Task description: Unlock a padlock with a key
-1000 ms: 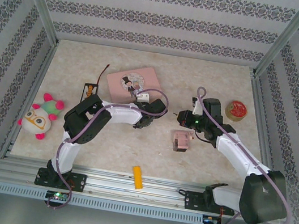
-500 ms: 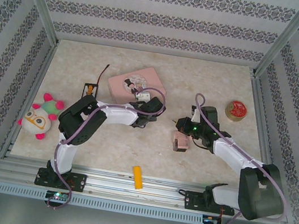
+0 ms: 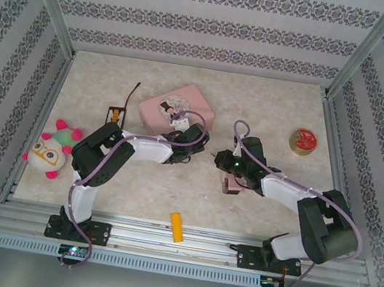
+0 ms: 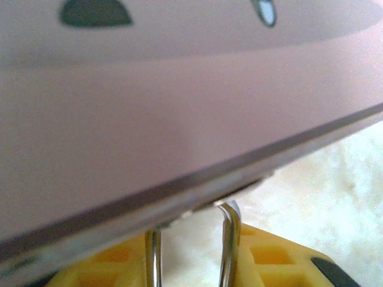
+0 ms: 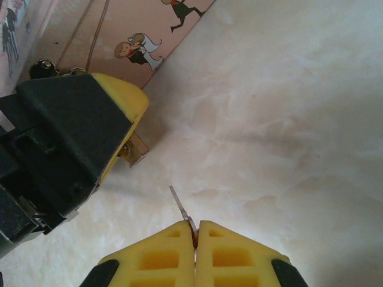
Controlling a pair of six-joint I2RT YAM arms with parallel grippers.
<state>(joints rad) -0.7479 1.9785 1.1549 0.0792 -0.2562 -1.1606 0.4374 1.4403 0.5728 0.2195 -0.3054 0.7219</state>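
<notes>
The padlock (image 5: pixel 135 151) is held in the left gripper (image 4: pixel 188 266), about the middle of the table (image 3: pixel 140 186), just off the near right corner of the pink tin (image 3: pixel 184 102). In the left wrist view its thin silvery shackle (image 4: pixel 229 239) is seen rising from between the yellow fingers (image 4: pixel 275 263) toward the tin's side wall; whether it touches the tin cannot be told. In the right wrist view a corner of the brass body is seen below the left gripper's finger. A small round hole shows in its face, which is judged to be the keyhole end, though it is too small for certainty.

The right gripper (image 5: pixel 195 236) is clenched on the key (image 5: pixel 179 205). Only a thin blade is left showing beyond the closed fingertips, and it is angled far and left toward the padlock, with bare table between the two.

The padlock is judged to be light, rigid and smooth-sided, so it is likely to twist or slide in the grip once the key is pressed against it. It is best clamped across the flat faces of the body, with the keyhole end left clear and the shackle left free to spring. The key is judged to be thin and easily pivoted between the pads. A firm hold on its head is called for, and the blade should be lined up with the hole before any push is made
</notes>
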